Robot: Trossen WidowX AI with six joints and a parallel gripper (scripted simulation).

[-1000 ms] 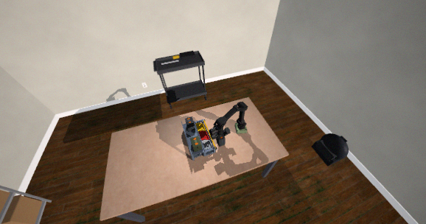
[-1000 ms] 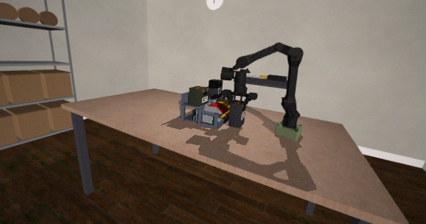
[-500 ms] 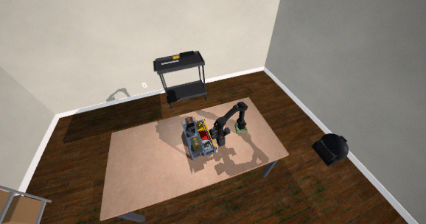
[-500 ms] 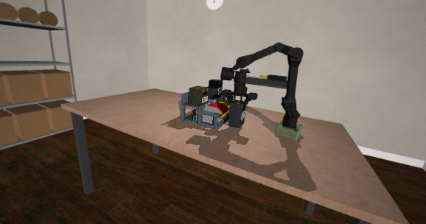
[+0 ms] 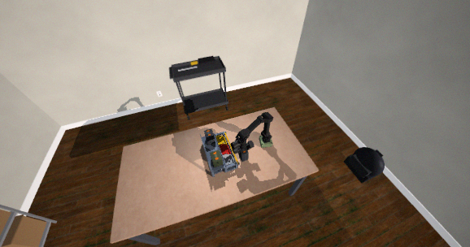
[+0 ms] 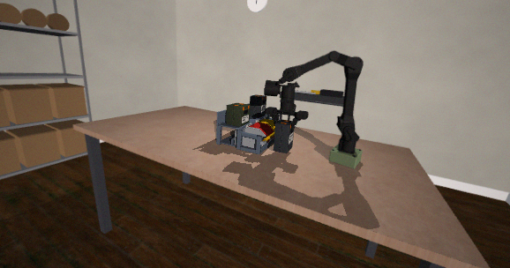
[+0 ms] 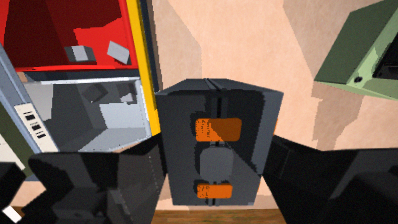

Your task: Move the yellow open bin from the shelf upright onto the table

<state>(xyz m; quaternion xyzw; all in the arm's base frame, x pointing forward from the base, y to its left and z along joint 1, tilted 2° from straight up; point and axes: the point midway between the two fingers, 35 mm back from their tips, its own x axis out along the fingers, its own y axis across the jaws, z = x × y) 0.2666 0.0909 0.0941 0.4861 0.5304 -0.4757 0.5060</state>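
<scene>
The yellow open bin sits in the blue-grey shelf on the table, at the far end of a row with a red bin and a light grey bin. The yellow bin's inside is too small to make out its parts. My gripper points down beside the shelf, on the robot base's side. It is shut on a dark grey box with orange patches on top. The box is upright at or just above the table.
An olive-green box and a black box stand on top of the shelf. A yellow bar runs along the bins' front. The green robot base is on the table.
</scene>
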